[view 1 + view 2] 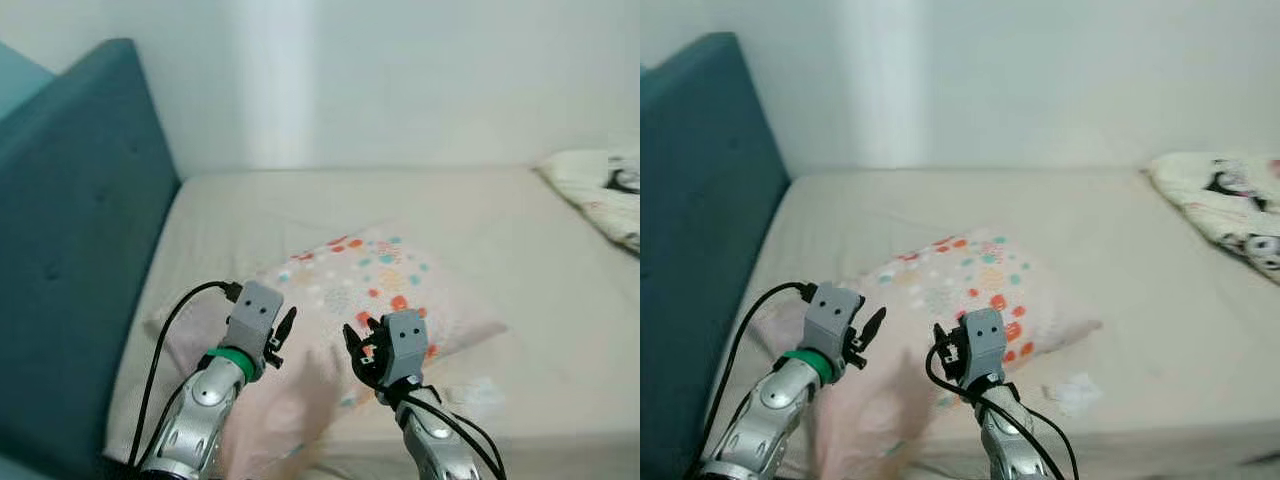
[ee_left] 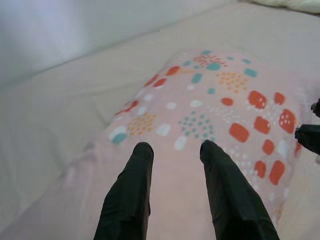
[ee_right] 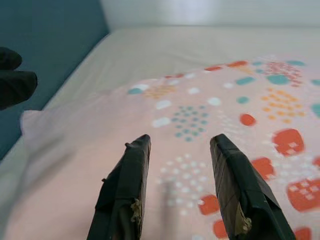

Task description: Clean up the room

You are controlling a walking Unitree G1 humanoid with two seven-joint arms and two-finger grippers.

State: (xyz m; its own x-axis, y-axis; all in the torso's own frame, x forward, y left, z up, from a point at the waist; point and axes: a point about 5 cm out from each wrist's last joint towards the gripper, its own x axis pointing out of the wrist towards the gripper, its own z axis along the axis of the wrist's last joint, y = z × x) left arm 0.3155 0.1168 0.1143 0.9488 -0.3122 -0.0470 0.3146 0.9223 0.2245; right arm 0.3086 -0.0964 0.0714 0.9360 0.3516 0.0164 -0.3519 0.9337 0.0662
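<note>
Pillow (image 1: 350,300), pink with orange and teal spots, lies on bed (image 1: 480,230) near teal headboard (image 1: 70,230). Left gripper (image 2: 172,150) and right gripper (image 3: 180,142) hover over it, fingers apart, empty.

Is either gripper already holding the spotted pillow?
No. In both wrist views the left gripper and the right gripper hover over the pillow with jaws open and nothing between them.

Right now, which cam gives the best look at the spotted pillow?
Right eye view: most of the spotted pillow shows on the bed, its near edge cut off by the picture's bottom. Left eye view matches. Wrist views give close-ups of its patterned top past each open claw, left and right.
</note>
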